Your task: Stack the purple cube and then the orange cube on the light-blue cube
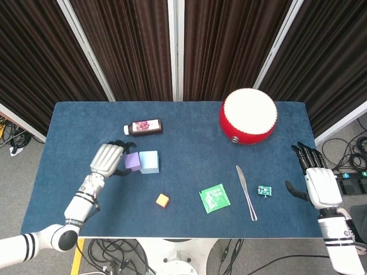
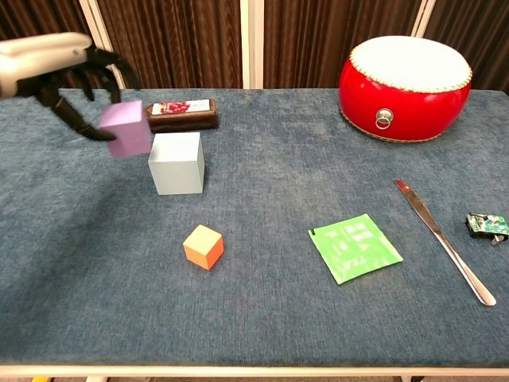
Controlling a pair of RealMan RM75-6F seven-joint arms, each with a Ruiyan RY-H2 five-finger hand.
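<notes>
Two hands were seen, though only partly: the left hand (image 2: 56,68) was cut off by the left edge of the chest view, and the right hand (image 1: 317,182) appeared in the head view alone, at the table's right edge, with its dark fingers spread and nothing held. The purple cube (image 2: 126,128) was gripped between the left hand's fingertips and was lifted clear of the table, tilted, just left of and slightly above the top of the light-blue cube (image 2: 176,163); whether the two cubes touched could not be told. The orange cube (image 2: 203,247) was left on the blue cloth of the table (image 2: 286,334), nearer the front edge and well apart from the others. Part of the dark bottle (image 2: 179,114) lying on its side was hidden behind the purple cube in the chest view; a red-and-pink label was seen on it, but its writing could not be read. White print on the green packet (image 2: 355,247) was likewise too small to be made out. A table knife (image 2: 440,239), a small green circuit board (image 2: 487,224) and a red drum (image 2: 405,76) with a metal ring were also noted.
</notes>
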